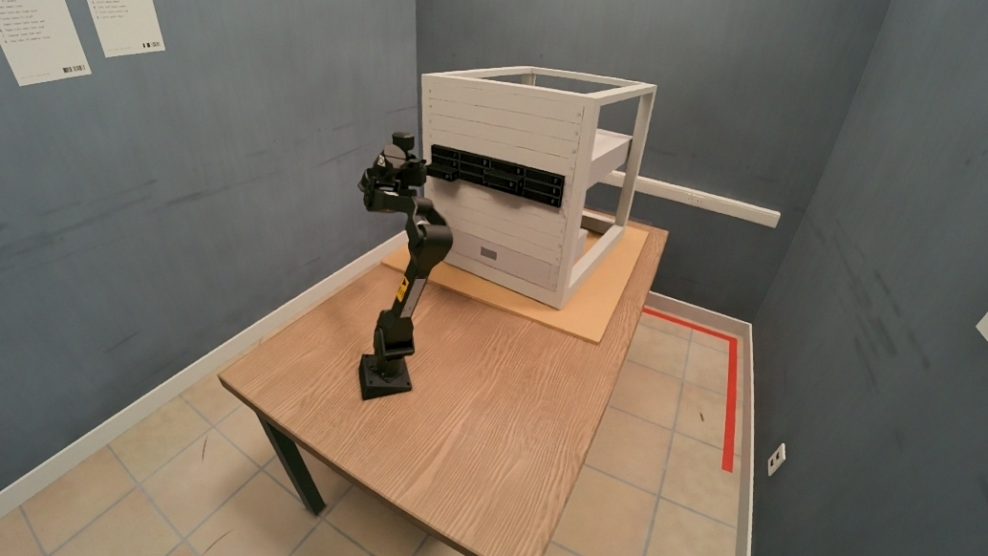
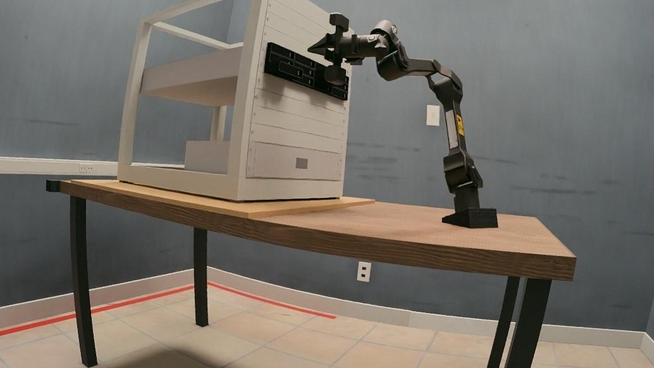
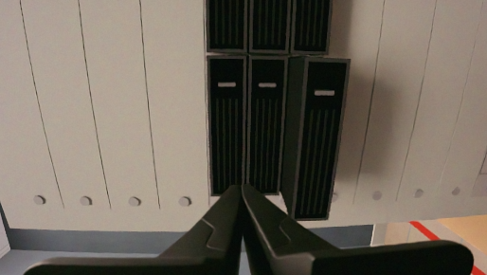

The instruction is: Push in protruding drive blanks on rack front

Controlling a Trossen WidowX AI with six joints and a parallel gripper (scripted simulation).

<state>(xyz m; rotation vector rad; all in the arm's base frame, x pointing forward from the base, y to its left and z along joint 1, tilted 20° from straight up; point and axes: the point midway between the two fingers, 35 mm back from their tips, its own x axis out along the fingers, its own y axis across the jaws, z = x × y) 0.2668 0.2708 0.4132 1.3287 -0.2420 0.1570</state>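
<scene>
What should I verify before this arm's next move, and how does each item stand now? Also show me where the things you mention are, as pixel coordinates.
1. Tool (image 1: 427,167) (image 2: 309,49) (image 3: 240,193) shut, with nothing between its fingers: ok.
2. White box-shaped rack (image 1: 504,114) (image 2: 293,132) (image 3: 118,119) standing level on the flat tan board (image 1: 594,324) (image 2: 256,211): ok.
3. Left-end black rectangular drive blank, bottom row (image 1: 442,172) (image 3: 324,142), pushed in: not ok, it sticks out.
4. Black rectangular drive blank nearer the middle (image 1: 500,181) (image 2: 290,69) pushed in: not ok, it sticks out.
5. Tool tips lined up on the left-end blank: not ok, the wrist view shows them beside it.
6. Flush blanks latched: cannot tell.
</scene>
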